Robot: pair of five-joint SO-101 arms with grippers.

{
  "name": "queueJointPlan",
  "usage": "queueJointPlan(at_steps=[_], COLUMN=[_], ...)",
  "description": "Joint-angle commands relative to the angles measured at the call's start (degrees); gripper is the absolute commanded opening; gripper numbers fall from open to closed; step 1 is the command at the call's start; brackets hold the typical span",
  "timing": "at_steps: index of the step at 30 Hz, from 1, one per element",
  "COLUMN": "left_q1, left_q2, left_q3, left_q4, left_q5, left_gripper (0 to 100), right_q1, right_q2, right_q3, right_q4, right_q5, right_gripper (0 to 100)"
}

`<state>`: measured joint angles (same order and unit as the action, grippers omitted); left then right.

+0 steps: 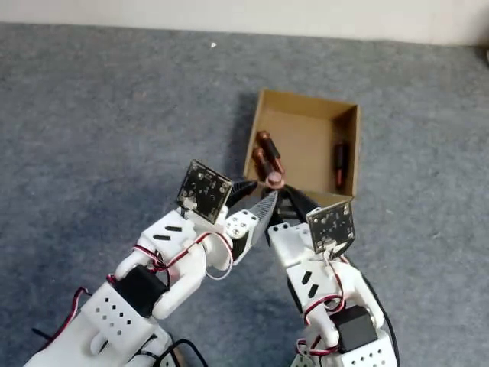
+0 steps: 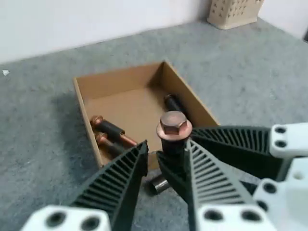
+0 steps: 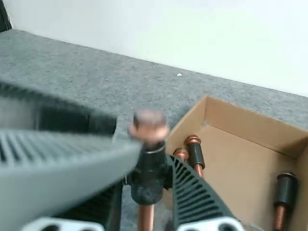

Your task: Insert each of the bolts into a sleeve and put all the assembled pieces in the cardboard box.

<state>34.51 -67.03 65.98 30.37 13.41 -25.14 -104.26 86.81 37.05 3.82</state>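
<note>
A grey carpeted table point(image 1: 99, 107) is seen from above. A cardboard box point(image 1: 306, 145) is set on it at about 2 o'clock from the middle, and a small white scrap point(image 1: 213, 45) is left near 12 o'clock.

Tan cardboard box point(image 1: 309, 145), copper bolts point(image 1: 269, 149), matte black sleeves point(image 2: 111, 129), speckled grey tabletop point(image 1: 114, 115), left tool point(image 2: 159, 154) black with ribbed fingers point(image 2: 115, 185), white arms point(image 1: 114, 313), red and black wires point(image 1: 179, 256), cream basket point(image 2: 233, 12) with a pattern of small holes, white wall point(image 2: 96, 19).
</note>
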Motion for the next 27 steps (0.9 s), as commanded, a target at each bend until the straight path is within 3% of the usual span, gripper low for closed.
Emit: queueJointPlan(at_steps=[1,7,11,18,21,24,27], left_q1=[-0.75,-0.84,-2.86,-21.85,-29.85,-34.51,-38.11], left_q2=[-0.92,-1.01,-1.01,-1.01,-1.01,-1.01,-1.01], left_q3=[-1.54,-7.87,-12.88,-14.11,-12.35,-10.15,-6.81], left_q4=[0.62,9.32,15.47,18.90,18.64,18.64,18.64], left_q5=[0.35,-9.67,-12.13,-12.13,-12.22,-15.65,-17.41], left_gripper=[15,15,15,15,8,1,1], right_q1=[0.84,1.01,1.01,2.95,2.95,2.95,2.77], right_q2=[-1.01,-1.01,-1.01,-1.01,-1.01,-1.01,-1.01], right_q3=[0.40,4.53,6.90,7.08,6.99,7.08,7.08], right_q4=[-3.91,-8.66,-11.47,-11.74,-11.74,-11.74,-11.56], right_q5=[0.26,3.52,6.15,5.89,5.89,5.89,5.89], right_gripper=[0.6,0.7,0.7,0.7,0.7,0.7,0.7])
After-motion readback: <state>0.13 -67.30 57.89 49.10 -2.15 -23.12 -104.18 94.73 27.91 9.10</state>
